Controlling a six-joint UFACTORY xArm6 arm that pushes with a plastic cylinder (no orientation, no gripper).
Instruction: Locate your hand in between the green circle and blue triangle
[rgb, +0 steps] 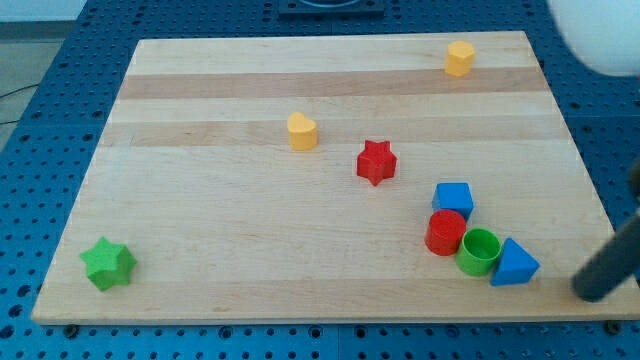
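Note:
The green circle (479, 251) sits near the board's lower right, touching the blue triangle (514, 263) on its right. A red cylinder (445, 232) touches the green circle on its left, and a blue cube (453, 200) stands just above the red cylinder. My rod comes in from the view's right edge; my tip (588, 291) is over the board near its lower right corner, to the right of and slightly below the blue triangle, apart from every block.
A red star (376, 162) lies mid-board. A yellow heart-like block (302, 131) lies above and left of it. A yellow hexagon-like block (459, 58) sits near the top right. A green star (108, 264) is at the lower left. The wooden board (250, 250) rests on a blue perforated table.

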